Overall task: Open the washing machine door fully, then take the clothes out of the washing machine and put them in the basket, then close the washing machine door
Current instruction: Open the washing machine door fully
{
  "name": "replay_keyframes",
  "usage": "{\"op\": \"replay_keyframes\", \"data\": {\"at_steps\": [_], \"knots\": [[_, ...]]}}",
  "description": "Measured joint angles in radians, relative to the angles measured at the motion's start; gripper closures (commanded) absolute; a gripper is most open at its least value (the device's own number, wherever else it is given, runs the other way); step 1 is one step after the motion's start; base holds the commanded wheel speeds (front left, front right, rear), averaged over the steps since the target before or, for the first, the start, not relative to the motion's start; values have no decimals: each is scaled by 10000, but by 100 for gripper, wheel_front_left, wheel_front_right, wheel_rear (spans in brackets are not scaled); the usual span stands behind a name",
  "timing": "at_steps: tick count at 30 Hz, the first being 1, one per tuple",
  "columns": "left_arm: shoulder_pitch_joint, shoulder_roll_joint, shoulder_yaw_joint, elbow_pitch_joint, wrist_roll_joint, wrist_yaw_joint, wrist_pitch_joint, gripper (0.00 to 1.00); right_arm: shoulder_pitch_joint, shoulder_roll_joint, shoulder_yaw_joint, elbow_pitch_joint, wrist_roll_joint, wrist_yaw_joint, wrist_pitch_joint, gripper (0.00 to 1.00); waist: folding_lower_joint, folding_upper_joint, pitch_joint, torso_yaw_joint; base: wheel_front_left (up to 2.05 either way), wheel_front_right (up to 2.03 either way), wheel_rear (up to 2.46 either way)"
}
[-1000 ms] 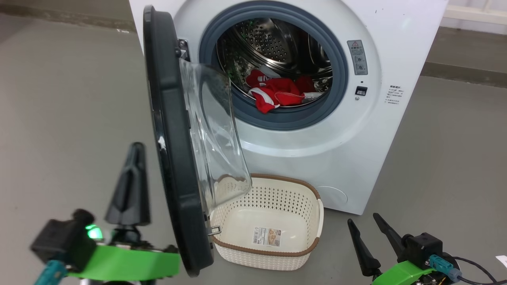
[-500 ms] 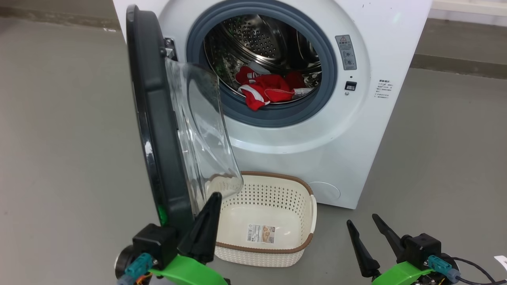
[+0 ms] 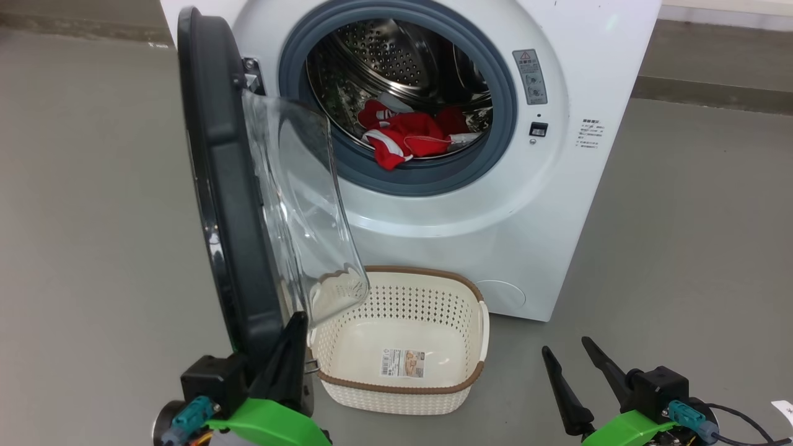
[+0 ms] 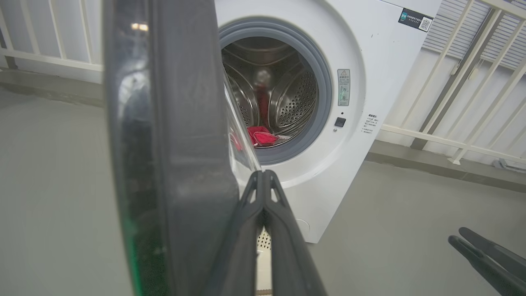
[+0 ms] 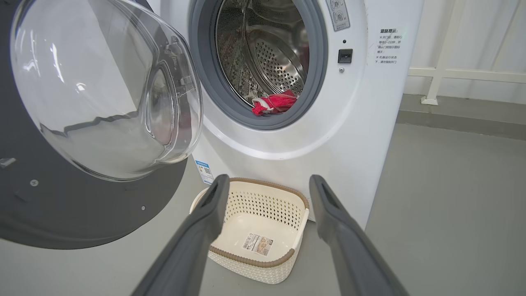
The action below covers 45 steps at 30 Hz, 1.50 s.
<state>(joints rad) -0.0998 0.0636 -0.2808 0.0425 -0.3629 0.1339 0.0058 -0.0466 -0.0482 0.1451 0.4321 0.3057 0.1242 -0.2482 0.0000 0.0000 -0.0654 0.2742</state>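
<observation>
Washer: we saw the white washer (image 3: 495,248) standing on the grey floor (image 3: 93,217), its round mouth facing us.
Door: the door (image 3: 223,186) stood swung out on the hinge at the mouth's left side. It was nearly edge-on in our head view, with the clear glass bowl bulging to our right. The bowl's lower edge overlapped the basket's left back corner in that view.
Clothes: the red clothes (image 3: 406,139) lay heaped at the bottom front of the steel drum (image 3: 396,56). One fold with white trim hung onto the grey ring (image 3: 433,183).
Basket: the basket (image 3: 403,389) sat on the floor just beside the washer's front, below the mouth. A paper label (image 3: 403,363) lay on its bottom.
Left pincer: our left pincer (image 3: 298,325) was clenched, its two fingers pressed together and grasping nothing. It pointed up just beside the inner side of the door's lower rim, and we could not tell whether it touched the rim.
Right pincer: our right pincer (image 3: 565,347) was released, fingers spread with nothing between them. It was low at our right over the floor, well apart from the door and to the right of the basket.
Behind: in the left wrist view we saw a white railing (image 4: 444,141) behind the washer.
</observation>
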Motion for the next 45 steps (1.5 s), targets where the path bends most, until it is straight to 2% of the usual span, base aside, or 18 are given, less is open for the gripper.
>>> {"op": "replay_keyframes", "data": {"at_steps": [9, 19, 26, 33, 45], "knots": [[278, 153, 362, -169, 4, 424, -2, 100, 4, -2, -67, 42, -79, 0, 0, 0, -1, 0, 62, 268, 0, 0, 0], [662, 508, 1223, -491, -104, 1024, 0, 100, 4, -2, -88, 54, -111, 0, 0, 0, 0, 0, 169, 618, 0, 0, 0], [665, 1093, 2094, -6, -330, 1034, -337, 100, 4, -2, -29, 140, -288, 0, 0, 0, 0, 0, 303, 843, 0, 0, 0], [595, 1346, 2729, 309, -506, 1135, -514, 100, 4, -2, -44, 184, -497, 0, 0, 0, 0, 0, 420, 994, 0, 0, 0], [13, 2075, 3919, 1292, -1118, 1133, -1024, 100, 3, -13, -56, 228, -788, 0, 0, 0, 0, 0, 585, 944, 0, 0, 0]]}}
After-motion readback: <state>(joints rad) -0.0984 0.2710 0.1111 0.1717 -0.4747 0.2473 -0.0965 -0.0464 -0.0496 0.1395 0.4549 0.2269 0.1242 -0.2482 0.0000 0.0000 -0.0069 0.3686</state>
